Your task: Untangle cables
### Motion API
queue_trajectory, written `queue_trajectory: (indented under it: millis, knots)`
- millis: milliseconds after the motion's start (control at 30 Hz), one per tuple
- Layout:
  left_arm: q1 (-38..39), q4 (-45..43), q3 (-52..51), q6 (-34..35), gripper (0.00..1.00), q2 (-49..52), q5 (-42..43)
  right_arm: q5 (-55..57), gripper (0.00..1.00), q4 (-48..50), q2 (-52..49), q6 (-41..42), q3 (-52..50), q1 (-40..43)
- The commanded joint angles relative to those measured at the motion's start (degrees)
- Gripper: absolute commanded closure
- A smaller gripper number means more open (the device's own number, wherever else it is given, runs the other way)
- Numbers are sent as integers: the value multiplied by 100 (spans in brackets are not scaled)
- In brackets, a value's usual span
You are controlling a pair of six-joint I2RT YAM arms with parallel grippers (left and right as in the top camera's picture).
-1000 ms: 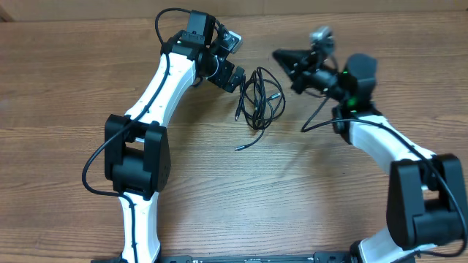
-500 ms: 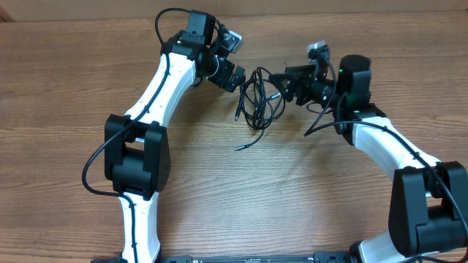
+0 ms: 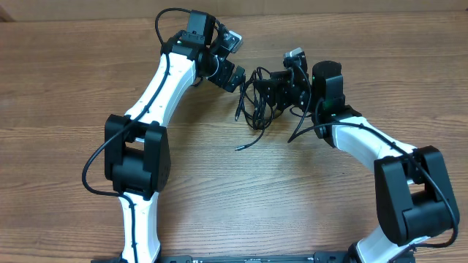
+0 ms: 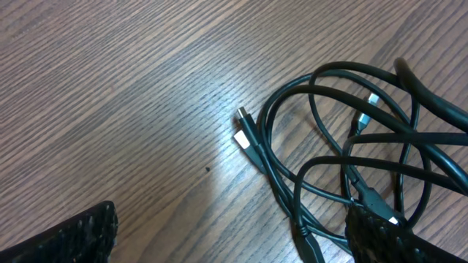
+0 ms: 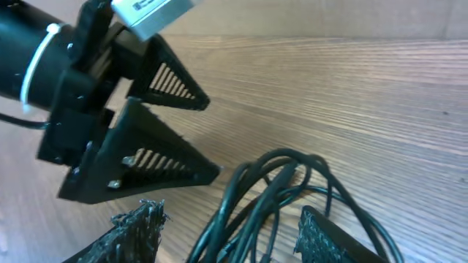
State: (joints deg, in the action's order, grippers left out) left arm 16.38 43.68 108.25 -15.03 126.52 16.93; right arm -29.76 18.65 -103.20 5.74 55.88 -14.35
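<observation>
Overhead: the cables (image 3: 259,95) lie in a loose looped tangle on the wooden bench (image 3: 73,88), upper middle, between the two arms. One strand trails out of the bundle toward the near edge and ends in a small plug (image 3: 238,147).

The left gripper (image 3: 235,58) sits just left of the tangle, tips pointing at it. Its jaws are spread wide and hold nothing.

The right gripper (image 3: 269,89) is at the right side of the tangle, over the loops.

Left wrist: cables (image 4: 351,146) fill the right half of the frame as several overlapping loops. Two plug ends (image 4: 245,128) lie side by side at the left of the loops. The left gripper's fingers (image 4: 66,234) show at the bottom corners, far apart, the right one over a loop.

Right wrist: the right gripper (image 5: 230,234) is released, fingers (image 5: 135,230) parted with cable strands (image 5: 270,190) running through the gap. Cannot tell whether either pad touches a strand. The left gripper (image 5: 212,139) faces in from the upper left, close to the loops.
</observation>
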Motion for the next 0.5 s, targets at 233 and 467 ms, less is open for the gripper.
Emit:
queue_trajectory:
  millis: [233,467]
  knots:
    - [-33,-20,22,-20,1,-212,70,149,47,81,-133,-46,46,-59]
    - [-35,-20,22,-20,0,-212,68,151,58,122,-238,-46,46,-136]
